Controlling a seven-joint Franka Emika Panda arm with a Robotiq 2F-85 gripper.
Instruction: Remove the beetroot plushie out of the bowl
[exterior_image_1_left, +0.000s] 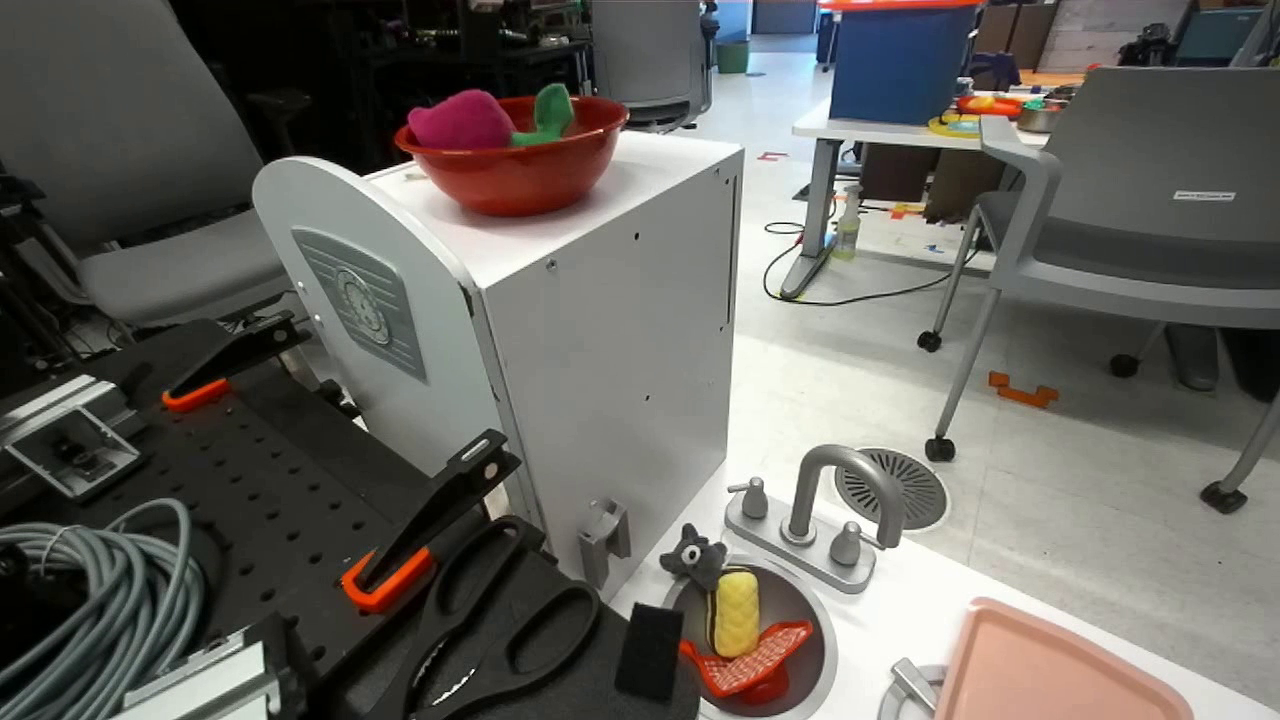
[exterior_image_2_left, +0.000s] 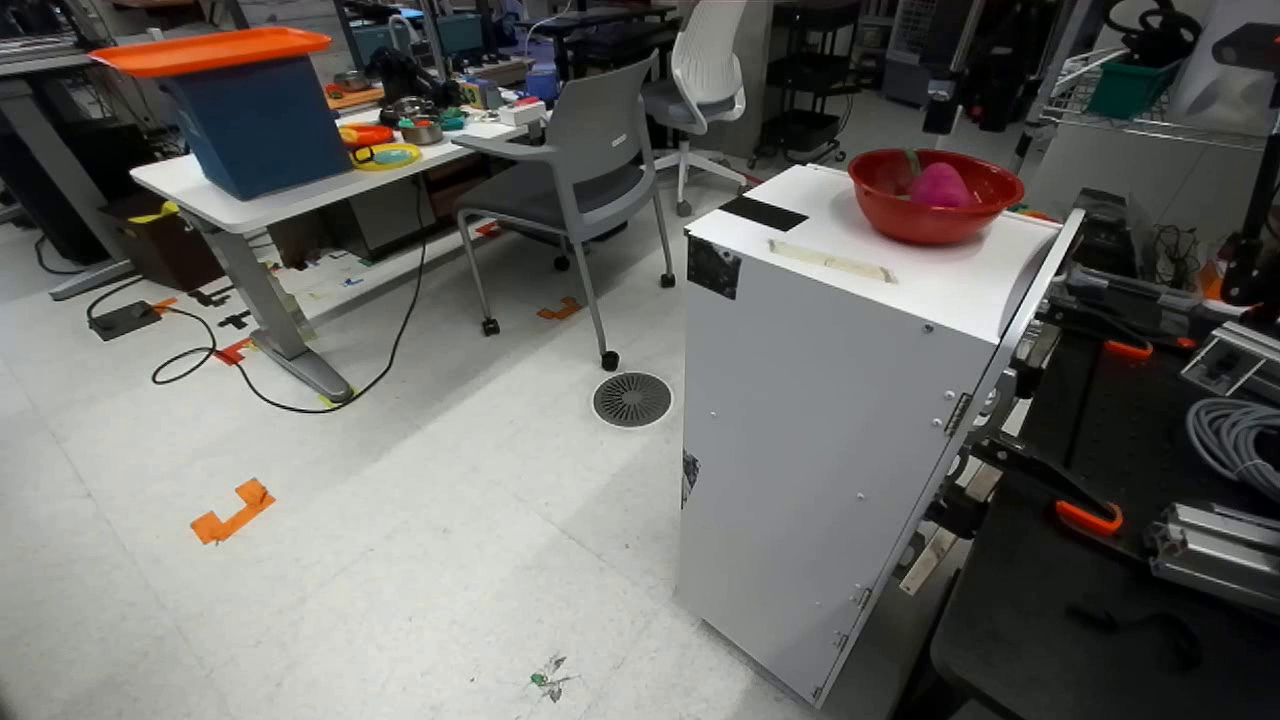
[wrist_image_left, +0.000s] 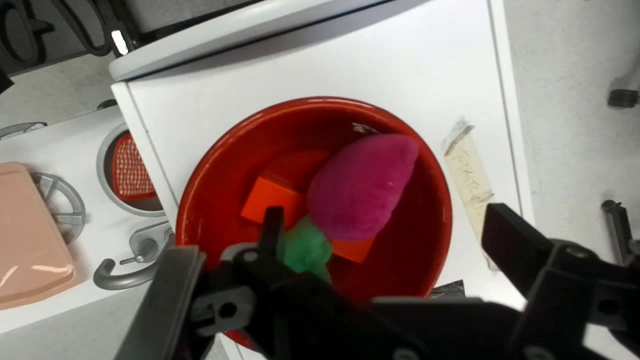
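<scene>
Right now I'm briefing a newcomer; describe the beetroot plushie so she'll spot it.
Find the big white cabinet; on top sits a red bowl. Inside lies the beetroot plushie, plump and magenta with a green top, unlike its angular orange neighbour.

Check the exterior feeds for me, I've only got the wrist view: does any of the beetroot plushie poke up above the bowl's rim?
Observer: Yes. In an exterior view the green end of the beetroot plushie rises above the far rim of the red bowl.
Operator: Good. The cabinet cuts off part of the sink for me. Anything in there besides the red mesh piece?
Observer: Yes, an exterior view shows a yellow toy in the sink too.
</scene>
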